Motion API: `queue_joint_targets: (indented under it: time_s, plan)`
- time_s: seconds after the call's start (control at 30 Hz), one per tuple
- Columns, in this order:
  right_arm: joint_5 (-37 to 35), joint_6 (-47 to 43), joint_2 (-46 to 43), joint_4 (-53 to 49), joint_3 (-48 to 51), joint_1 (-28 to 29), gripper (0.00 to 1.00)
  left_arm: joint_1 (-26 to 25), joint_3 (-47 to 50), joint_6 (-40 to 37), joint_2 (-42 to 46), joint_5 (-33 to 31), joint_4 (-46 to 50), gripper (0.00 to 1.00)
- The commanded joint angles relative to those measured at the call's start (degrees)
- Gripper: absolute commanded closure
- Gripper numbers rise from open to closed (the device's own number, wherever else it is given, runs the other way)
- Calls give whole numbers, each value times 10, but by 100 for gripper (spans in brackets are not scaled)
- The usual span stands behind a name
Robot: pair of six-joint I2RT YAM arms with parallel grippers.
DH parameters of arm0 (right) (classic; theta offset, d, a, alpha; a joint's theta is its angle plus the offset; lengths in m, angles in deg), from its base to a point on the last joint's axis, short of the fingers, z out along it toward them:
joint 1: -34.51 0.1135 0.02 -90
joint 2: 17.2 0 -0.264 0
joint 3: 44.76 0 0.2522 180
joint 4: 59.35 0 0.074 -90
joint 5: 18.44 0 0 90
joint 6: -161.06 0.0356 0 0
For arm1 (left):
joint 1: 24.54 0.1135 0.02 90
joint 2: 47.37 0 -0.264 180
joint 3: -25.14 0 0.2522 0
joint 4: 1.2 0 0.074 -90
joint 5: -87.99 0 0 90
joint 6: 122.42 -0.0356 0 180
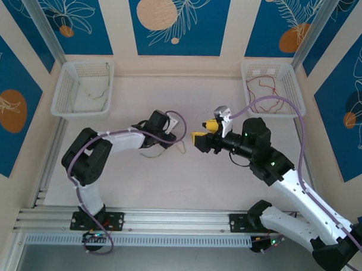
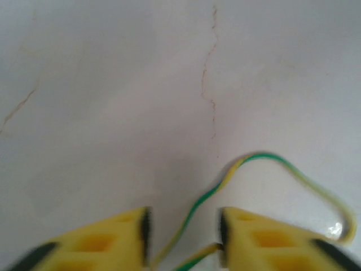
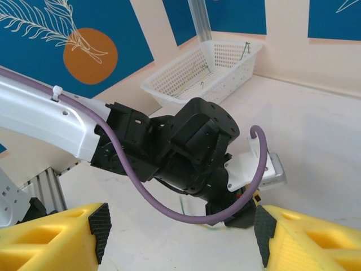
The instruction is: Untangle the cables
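A thin green-and-yellow cable [image 2: 248, 164] lies looped on the white table, and its near part runs between the yellow fingers of my left gripper [image 2: 183, 228]. The jaws stand a little apart, and the wire passes through the gap without being pinched. In the top view a few thin cables [image 1: 168, 148] lie on the table just under the left wrist. My right gripper [image 1: 203, 133] hovers a short way to their right, open and empty, pointing at the left wrist. In the right wrist view a bit of green cable [image 3: 181, 204] shows below the left arm's black wrist [image 3: 192, 147].
A white basket [image 1: 62, 90] at the back left holds green and pale wires. Another white basket [image 1: 290, 86] at the back right holds red wires. A lilac arm cable [image 3: 169, 203] hangs across the right wrist view. An aluminium rail [image 1: 178, 221] runs along the near edge.
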Motion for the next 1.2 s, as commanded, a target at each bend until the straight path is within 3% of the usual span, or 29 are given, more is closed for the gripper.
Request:
queue_joint_targets:
  time_s: [0.0, 0.17, 0.4, 0.53, 0.67, 0.87, 1.17]
  plan:
    - [-19, 3, -17, 5, 8, -4, 29, -5, -10, 0, 1, -13, -2, 92]
    - [-21, 3, -15, 8, 9, -6, 29, -4, -4, -7, 37, -42, 18, 100]
    - [-15, 8, -11, 8, 10, -6, 29, 15, -54, -50, 142, -105, 108, 100]
    - [9, 10, 8, 15, 12, -4, 28, 64, -132, -80, 161, -130, 184, 100]
    - [24, 8, 37, 33, 21, 14, 24, 160, -213, -96, 147, -143, 233, 100]
    - [-12, -19, 57, 40, 29, 59, 21, 302, -359, -110, 48, -169, 250, 100]
    - [-40, -34, 29, -4, 24, 71, 21, 416, -659, -99, -208, -177, 326, 100]
